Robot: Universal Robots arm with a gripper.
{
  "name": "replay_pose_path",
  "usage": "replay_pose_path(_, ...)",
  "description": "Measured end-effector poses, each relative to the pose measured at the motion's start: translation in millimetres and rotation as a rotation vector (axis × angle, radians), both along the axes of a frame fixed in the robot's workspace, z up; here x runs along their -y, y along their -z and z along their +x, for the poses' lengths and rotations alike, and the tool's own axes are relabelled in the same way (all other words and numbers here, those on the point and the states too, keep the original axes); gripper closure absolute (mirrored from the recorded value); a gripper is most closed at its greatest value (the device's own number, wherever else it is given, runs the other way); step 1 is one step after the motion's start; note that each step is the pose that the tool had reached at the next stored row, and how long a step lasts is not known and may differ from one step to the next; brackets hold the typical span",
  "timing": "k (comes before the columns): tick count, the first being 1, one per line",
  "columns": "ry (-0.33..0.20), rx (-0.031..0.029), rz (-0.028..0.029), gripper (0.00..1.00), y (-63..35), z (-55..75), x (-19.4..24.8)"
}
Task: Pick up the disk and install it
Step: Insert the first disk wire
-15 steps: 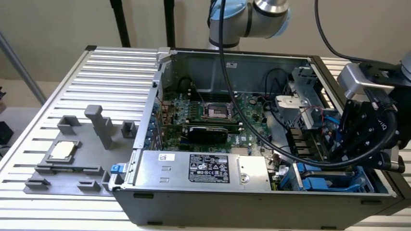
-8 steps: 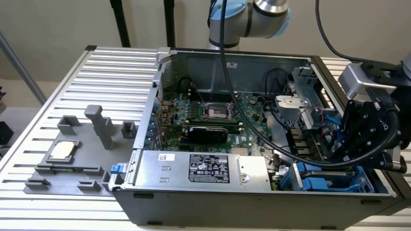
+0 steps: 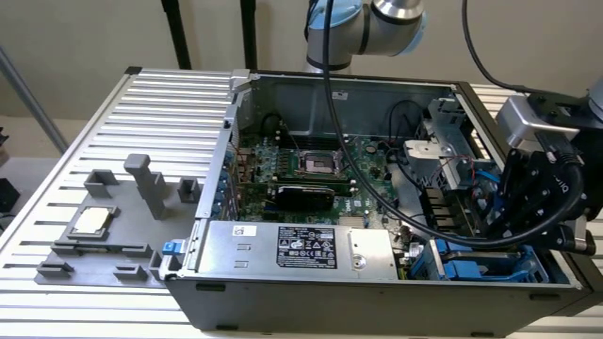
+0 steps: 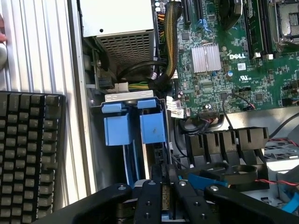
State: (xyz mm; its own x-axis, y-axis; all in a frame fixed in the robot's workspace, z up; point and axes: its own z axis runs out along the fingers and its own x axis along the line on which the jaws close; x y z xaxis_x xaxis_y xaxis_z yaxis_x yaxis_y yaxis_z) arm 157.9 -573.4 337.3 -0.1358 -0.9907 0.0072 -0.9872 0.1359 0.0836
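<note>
Wrist view, hand (image 4: 164,181) at drive bay (image 4: 126,97)

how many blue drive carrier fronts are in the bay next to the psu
2, side by side in the drive bay: the outer carrier front beside the case wall, the inner carrier front on the motherboard side. More may be hidden deeper in the bay.

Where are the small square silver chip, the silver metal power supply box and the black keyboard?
Small square silver chip (image 3: 92,221): exterior view, its top face.
Silver metal power supply box (image 3: 306,248): exterior view, its black label.
Black keyboard (image 4: 28,158): wrist view, its middle keys.
</note>
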Motion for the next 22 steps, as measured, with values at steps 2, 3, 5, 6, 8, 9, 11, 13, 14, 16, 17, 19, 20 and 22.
replay_pose_path(2, 0.0, 0.0001, -0.0026, 0.84, 0.2, -0.1, -0.2)
replay_pose_path(3, 0.0, 0.0001, -0.004, 0.84, 0.2, -0.2, -0.3)
replay_pose_path(5, 0.0, 0.0001, -0.0074, 0.84, 0.3, -0.6, -0.6)
replay_pose_path(6, 0.0, 0.0001, -0.0091, 0.84, 0.3, -0.8, -0.6)
replay_pose_path(8, 0.0, 0.0001, -0.0122, 0.84, 0.4, -1.4, -0.7)
replay_pose_path(9, 0.0, 0.0001, -0.0135, 0.84, 0.4, -1.6, -0.8)
replay_pose_path(11, 0.0, -0.0001, -0.0158, 0.82, 0.2, -1.8, -0.8)
replay_pose_path(13, 0.0, 0.0, -0.016, 0.82, -0.8, -1.8, -0.9)
replay_pose_path(14, 0.0, 0.0, -0.0159, 0.75, -2.6, -1.8, -1.0)
replay_pose_path(16, 0.0, 0.0, -0.0159, 0.75, -8.8, -1.8, -1.0)
replay_pose_path(17, 0.0, 0.0, -0.0159, 0.75, -13.3, -1.8, -1.0)
replay_pose_path(19, 0.0, -0.0002, -0.0158, 0.75, -22.5, -1.7, -1.0)
replay_pose_path(20, 0.0, -0.0003, -0.0159, 0.75, -27.0, -1.8, -1.0)
replay_pose_path(22, 0.0, -0.0004, -0.0157, 0.75, -35.9, -1.8, -0.9)
